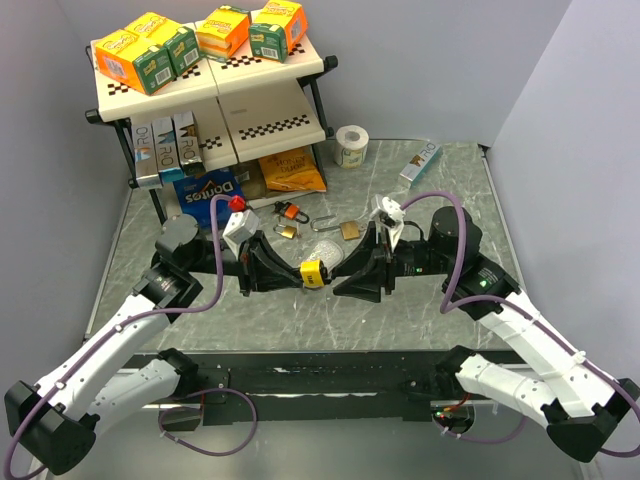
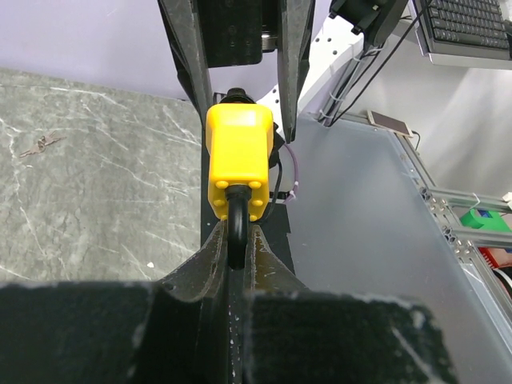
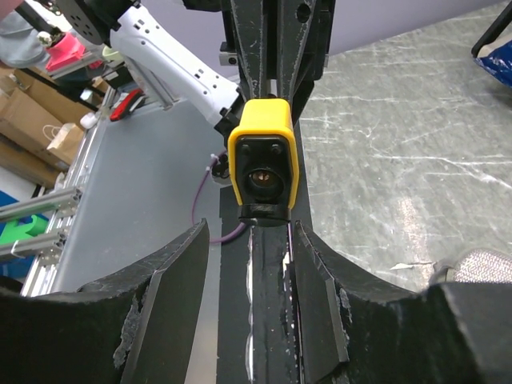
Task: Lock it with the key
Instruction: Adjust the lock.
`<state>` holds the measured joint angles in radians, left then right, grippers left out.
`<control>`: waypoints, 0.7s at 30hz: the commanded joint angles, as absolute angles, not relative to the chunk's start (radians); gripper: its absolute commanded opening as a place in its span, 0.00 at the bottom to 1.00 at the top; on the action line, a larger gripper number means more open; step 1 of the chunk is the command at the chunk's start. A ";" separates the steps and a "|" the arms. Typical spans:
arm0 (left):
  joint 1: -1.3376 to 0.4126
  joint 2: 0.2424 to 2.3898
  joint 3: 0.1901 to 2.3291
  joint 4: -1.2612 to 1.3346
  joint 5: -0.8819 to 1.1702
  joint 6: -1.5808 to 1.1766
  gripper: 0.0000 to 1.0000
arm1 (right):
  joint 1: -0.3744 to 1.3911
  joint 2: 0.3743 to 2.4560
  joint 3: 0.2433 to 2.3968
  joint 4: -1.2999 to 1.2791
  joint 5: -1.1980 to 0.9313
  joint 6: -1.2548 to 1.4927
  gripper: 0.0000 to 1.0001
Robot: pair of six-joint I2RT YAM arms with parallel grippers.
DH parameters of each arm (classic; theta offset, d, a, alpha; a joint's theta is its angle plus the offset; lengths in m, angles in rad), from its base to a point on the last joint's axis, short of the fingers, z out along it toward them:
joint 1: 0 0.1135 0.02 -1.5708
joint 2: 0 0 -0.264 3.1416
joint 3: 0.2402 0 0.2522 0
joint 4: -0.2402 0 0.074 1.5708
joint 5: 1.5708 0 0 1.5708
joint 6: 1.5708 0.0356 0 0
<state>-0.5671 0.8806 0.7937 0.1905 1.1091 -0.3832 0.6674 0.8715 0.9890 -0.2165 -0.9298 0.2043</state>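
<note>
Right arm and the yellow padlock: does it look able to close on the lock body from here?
Probably yes. The left fingers pinch the yellow padlock by its shackle, keyhole end toward the right fingers. These stand spread and in line with that end, with nothing in the gap.

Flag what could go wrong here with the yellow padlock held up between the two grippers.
1. The left gripper holds the yellow padlock only by its thin shackle; a nudge from the right gripper could pivot the body.
2. The right gripper's open fingers flank the keyhole end with no key visible in them, so closing may only squeeze the body.
3. The two grippers nearly meet and could collide.
</note>
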 commanded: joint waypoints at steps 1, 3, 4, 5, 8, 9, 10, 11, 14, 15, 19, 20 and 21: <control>-0.574 0.864 0.801 0.268 1.121 -0.394 0.01 | 0.676 0.877 1.012 -0.166 -0.922 0.212 0.54; -0.575 0.864 0.799 0.264 1.126 -0.396 0.01 | 0.675 0.879 1.015 -0.172 -0.911 0.206 0.51; -0.577 0.864 0.798 0.262 1.124 -0.391 0.01 | 0.676 0.877 1.015 -0.172 -0.908 0.203 0.51; -0.577 0.861 0.796 0.255 1.123 -0.388 0.01 | 0.675 0.877 1.017 -0.179 -0.905 0.199 0.50; -0.577 0.864 0.798 0.238 1.126 -0.376 0.01 | 0.675 0.874 1.019 -0.189 -0.902 0.189 0.44; -0.577 0.864 0.796 0.235 1.127 -0.374 0.01 | 0.675 0.873 1.017 -0.192 -0.900 0.183 0.43; -0.577 0.864 0.796 0.233 1.127 -0.373 0.01 | 0.675 0.873 1.017 -0.193 -0.900 0.180 0.41; -0.577 0.868 0.796 0.232 1.127 -0.374 0.01 | 0.675 0.871 1.019 -0.196 -0.900 0.175 0.40; -0.578 0.874 0.798 0.223 1.126 -0.368 0.01 | 0.675 0.870 1.022 -0.206 -0.904 0.155 0.36; -0.578 0.879 0.802 0.203 1.127 -0.351 0.01 | 0.678 0.870 1.022 -0.215 -0.904 0.135 0.34; -0.598 0.905 0.839 0.120 1.134 -0.295 0.01 | 0.706 0.876 1.049 -0.276 -0.894 0.040 0.31; -0.603 0.916 0.845 0.106 1.135 -0.284 0.01 | 0.712 0.879 1.054 -0.287 -0.893 0.023 0.31; -0.613 0.922 0.857 0.086 1.138 -0.258 0.01 | 0.716 0.884 1.060 -0.299 -0.891 0.008 0.30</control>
